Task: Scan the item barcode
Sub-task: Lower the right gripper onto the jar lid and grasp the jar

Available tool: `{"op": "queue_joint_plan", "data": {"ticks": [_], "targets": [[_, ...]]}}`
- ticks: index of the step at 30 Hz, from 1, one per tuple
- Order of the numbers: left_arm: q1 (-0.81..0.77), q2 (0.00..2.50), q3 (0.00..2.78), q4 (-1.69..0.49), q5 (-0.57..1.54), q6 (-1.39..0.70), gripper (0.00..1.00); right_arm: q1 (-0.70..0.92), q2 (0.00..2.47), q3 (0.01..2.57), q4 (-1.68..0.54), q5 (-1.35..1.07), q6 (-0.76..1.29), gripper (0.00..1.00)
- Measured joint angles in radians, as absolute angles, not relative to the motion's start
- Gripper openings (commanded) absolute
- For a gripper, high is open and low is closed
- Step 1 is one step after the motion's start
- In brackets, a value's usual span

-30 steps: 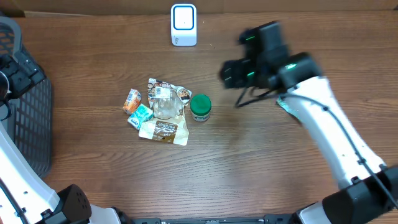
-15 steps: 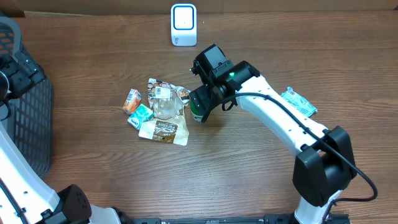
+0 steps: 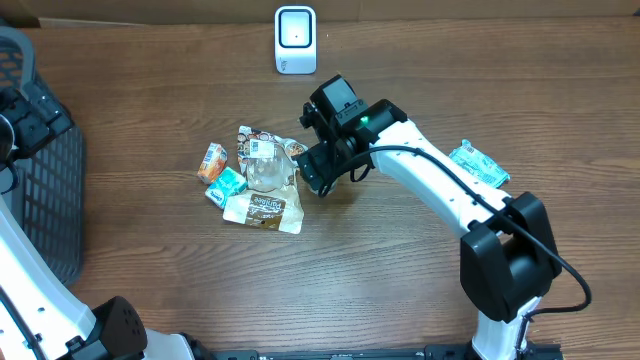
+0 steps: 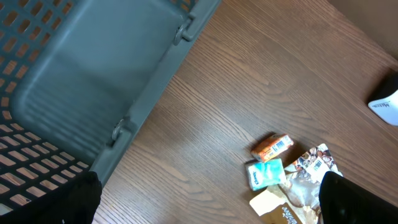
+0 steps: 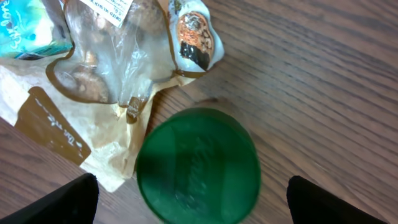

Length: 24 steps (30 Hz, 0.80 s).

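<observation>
The right jaws stand spread wide either side of the green jar (image 5: 198,167), upright on the counter (image 3: 400,290) hard beside a pile of packets (image 3: 255,185). They should sink squarely over it and close without snagging the brown packet (image 5: 56,124), then the label must face the scanner (image 3: 295,40). The left jaws, also spread, hang by the basket (image 4: 93,74).

Right arm (image 3: 440,190) — from higher up and slightly right down to above green-lidded jar (image 5: 198,165), fingers (image 5: 62,202) wider
</observation>
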<state>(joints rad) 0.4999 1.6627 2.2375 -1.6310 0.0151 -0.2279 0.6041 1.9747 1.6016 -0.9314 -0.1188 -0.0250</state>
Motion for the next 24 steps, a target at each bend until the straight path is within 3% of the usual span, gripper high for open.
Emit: {"op": "queue_joint_plan", "data": {"ticks": [9, 15, 24], "targets": [[0.500, 1.663, 2.238, -1.631, 0.015, -0.228, 1.00, 0.605, 2.030, 1.602, -0.910, -0.126, -0.026, 0.91], [0.500, 1.663, 2.238, -1.631, 0.015, -0.228, 1.00, 0.605, 2.032, 1.602, -0.898, -0.119, -0.026, 0.85], [0.500, 1.663, 2.238, -1.631, 0.015, -0.228, 0.99, 0.605, 2.064, 1.602, -0.873, -0.112, -0.027, 0.56]]}}
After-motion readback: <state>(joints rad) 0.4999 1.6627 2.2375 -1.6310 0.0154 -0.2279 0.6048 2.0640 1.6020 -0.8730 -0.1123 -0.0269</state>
